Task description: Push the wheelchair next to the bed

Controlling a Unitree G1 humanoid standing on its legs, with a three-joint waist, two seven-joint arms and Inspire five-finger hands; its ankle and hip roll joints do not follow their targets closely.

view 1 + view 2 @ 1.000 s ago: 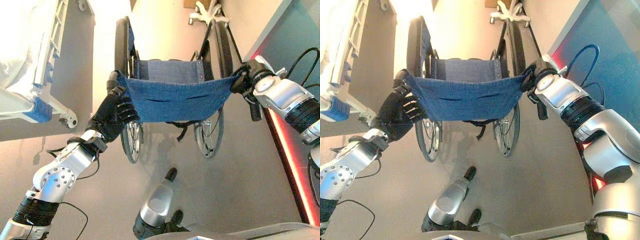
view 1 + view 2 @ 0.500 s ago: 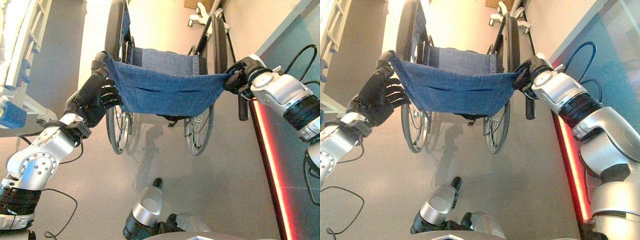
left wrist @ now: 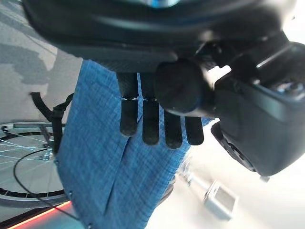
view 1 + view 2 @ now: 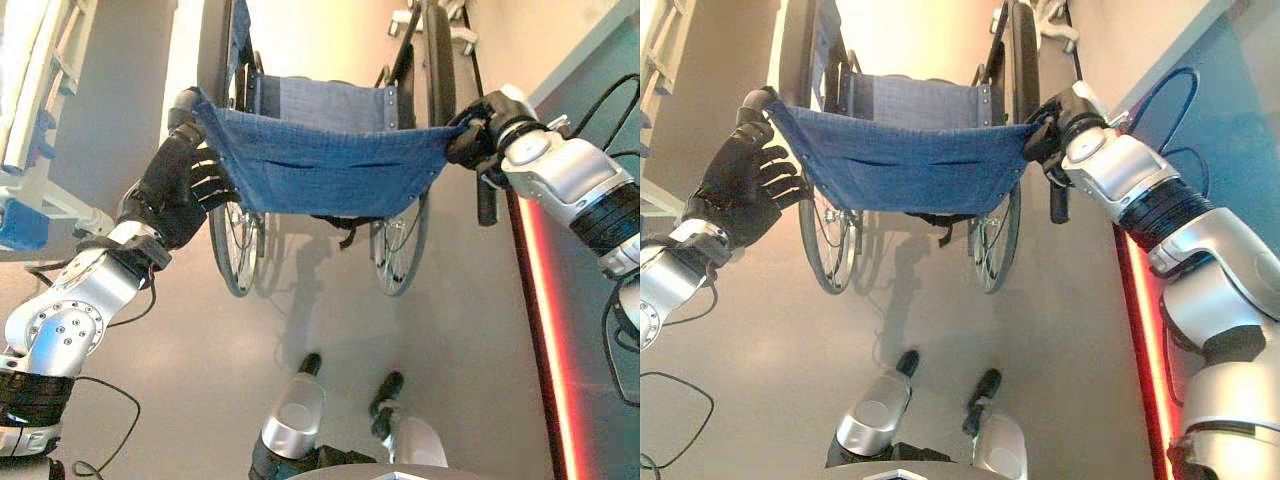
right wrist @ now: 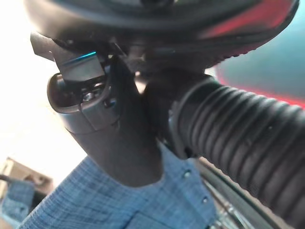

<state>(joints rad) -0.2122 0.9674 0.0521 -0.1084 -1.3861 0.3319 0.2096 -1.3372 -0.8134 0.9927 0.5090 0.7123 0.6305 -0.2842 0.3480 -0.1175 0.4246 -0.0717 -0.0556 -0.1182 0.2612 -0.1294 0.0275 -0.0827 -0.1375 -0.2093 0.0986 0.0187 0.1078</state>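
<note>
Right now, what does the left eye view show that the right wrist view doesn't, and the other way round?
Left eye view alone: the white-and-blue bed frame, the spoked wheelchair wheels, and the left hand at the left push handle. Right wrist view alone: the ribbed black rubber grip up close beside the right hand. Shared: the blue denim wheelchair backrest.

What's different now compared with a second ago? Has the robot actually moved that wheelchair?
The wheelchair has rolled forward with the robot walking behind it, so the bed has slid toward the left edge of the view. The left hand stays at the left push handle, the right hand on the right handle. Nothing was let go.
</note>
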